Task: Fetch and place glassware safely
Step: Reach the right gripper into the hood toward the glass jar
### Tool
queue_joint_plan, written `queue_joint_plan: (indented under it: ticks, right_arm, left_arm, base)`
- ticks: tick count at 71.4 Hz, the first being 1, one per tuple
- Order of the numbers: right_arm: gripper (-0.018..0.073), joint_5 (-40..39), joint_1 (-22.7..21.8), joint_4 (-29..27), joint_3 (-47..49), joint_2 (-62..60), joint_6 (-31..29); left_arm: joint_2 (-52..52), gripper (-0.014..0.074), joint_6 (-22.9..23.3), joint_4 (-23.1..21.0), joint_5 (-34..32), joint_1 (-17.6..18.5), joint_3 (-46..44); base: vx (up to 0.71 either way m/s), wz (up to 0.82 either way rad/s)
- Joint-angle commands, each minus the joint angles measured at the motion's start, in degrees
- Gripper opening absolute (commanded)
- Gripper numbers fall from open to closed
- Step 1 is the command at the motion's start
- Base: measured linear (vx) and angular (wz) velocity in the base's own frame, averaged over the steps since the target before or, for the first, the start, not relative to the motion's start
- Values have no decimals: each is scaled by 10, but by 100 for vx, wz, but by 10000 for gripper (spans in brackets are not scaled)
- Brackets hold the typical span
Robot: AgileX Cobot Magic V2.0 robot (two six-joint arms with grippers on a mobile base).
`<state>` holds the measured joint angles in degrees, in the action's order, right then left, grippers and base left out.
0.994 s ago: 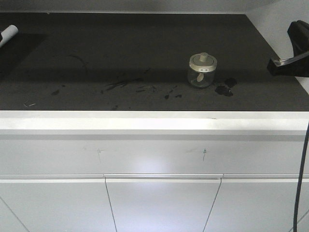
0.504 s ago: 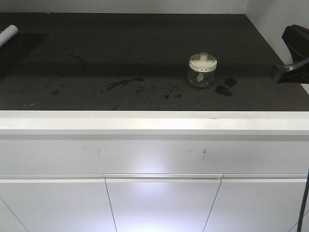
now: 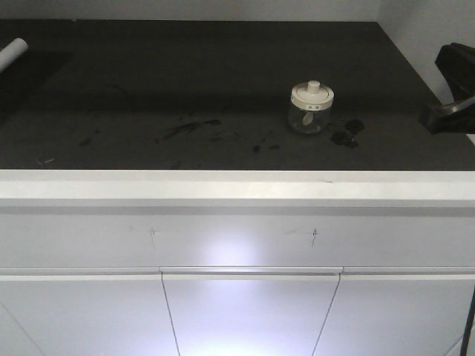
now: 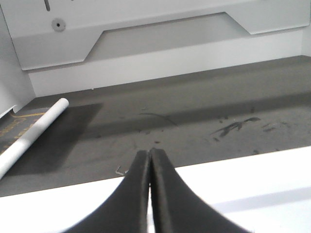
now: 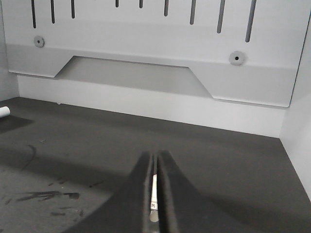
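**A:** We start with the enclosure. It has a white slotted back panel (image 5: 146,39) on the far side, a white wall to the right and white cupboard fronts (image 3: 245,311) below the near lip. We judge there is little room for a wide swing on the right.

**B:** The dark worktop (image 3: 223,67) looks flat and matt. We note scuffs and smears (image 3: 185,130) towards the middle and a dark blot (image 3: 347,134) on the right. A white tube (image 3: 12,52) lies at the far left, well away from our business.

**A:** The glass jar (image 3: 310,113) stands upright right of centre, about midway between near lip and far wall. The blot is just to its right.

**B:** On handling, we judge it light, rigid, smooth-sided and breakable. A hard pinch or a knock against the wall could crack it. We recommend gripping across the squat body, below the cream lid (image 3: 312,95). The lid may only sit loose, so we would not lift by its knob (image 3: 314,85).

**A:** The right gripper (image 5: 155,156) has its fingers drawn together, with a sliver between them and nothing held. It hangs right of the jar, apart from it. It would have to spread before any approach.

**B:** The left gripper (image 4: 148,153) is likewise pressed together and empty, over the near lip on the left.
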<state>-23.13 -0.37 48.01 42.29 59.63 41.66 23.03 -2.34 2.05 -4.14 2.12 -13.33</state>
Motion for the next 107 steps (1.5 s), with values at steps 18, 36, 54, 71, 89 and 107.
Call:
queue_joint_plan:
  ticks: [18,36,54,71,89,107]
  right_arm:
    - [0,-26,1,-7,18,-8,0]
    - [59,-42,1,-11,18,36,0]
    - [353,-100,1,-12,20,125,-24]
    - [456,-155,1,-12,99,249,-50]
    - [456,-173,1,-12,225,372,-47]
    - [456,-205,3,-10,335,480,-41]
  left_arm:
    - [-12,-7,5,-2,-67,1,-5]
    - [-12,-7,5,-2,-62,1,-5]
    - [-12,-7,5,-2,-62,1,-5]
    - [-12,-7,5,-2,-61,1,-5]
    - [-12,-7,5,-2,-61,1,-5]
    - [-12,-7,5,-2,-61,1,-5]
  base:
    - [0,0]
    - [0,0]
    - [0,0]
    - [0,0]
    - [0,0]
    - [0,0]
